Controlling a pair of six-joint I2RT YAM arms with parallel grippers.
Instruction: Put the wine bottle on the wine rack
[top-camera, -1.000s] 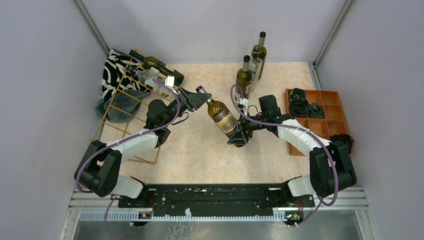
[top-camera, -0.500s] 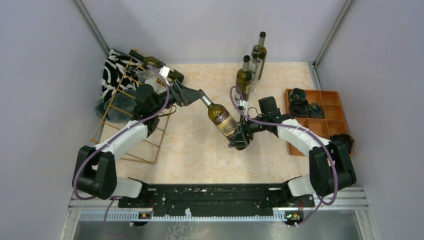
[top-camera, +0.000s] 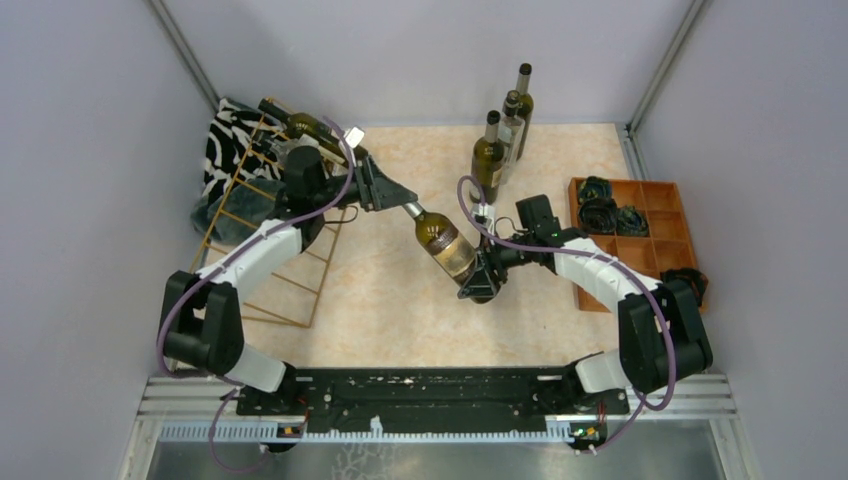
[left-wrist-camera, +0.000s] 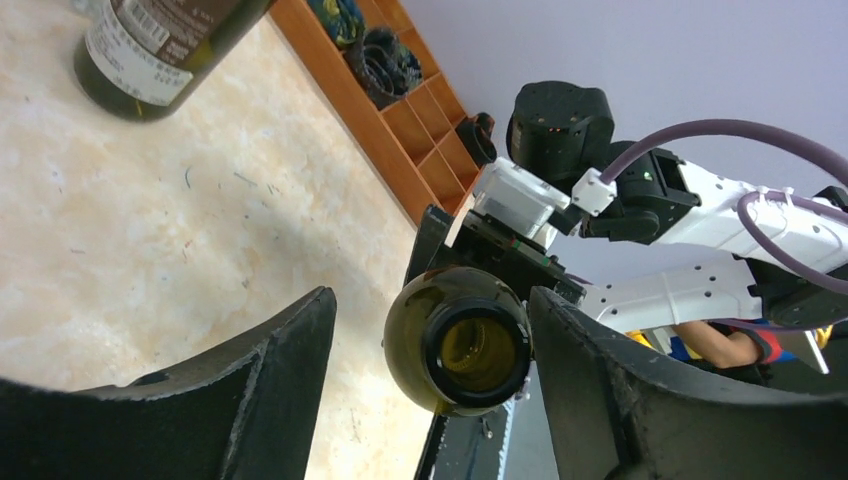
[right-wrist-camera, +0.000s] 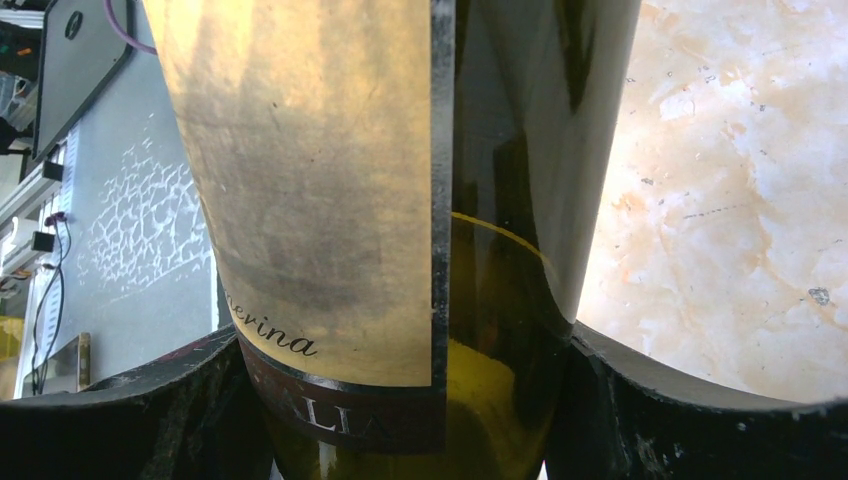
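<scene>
A dark green wine bottle (top-camera: 445, 243) with a gold label hangs tilted above the table, its neck pointing to the upper left. My right gripper (top-camera: 480, 275) is shut on its lower body, and the glass fills the span between the fingers in the right wrist view (right-wrist-camera: 400, 340). My left gripper (top-camera: 400, 200) stands open at the bottle's mouth (left-wrist-camera: 478, 348). The mouth sits close against the right finger (left-wrist-camera: 600, 380), with a wide gap to the left one. The gold wire wine rack (top-camera: 250, 215) stands at the far left, partly behind my left arm, with two bottles (top-camera: 315, 128) lying on its top.
Three upright bottles (top-camera: 488, 150) stand at the back centre. An orange-brown wooden tray (top-camera: 660, 250) with dark items lies on the right. A zebra-patterned cloth (top-camera: 228, 140) and a grey bundle (top-camera: 232, 222) sit behind the rack by the left wall.
My left gripper's jaws have opened at the bottle's neck. The left arm's elbow has barely moved. The right gripper and the bottle have barely shifted.
</scene>
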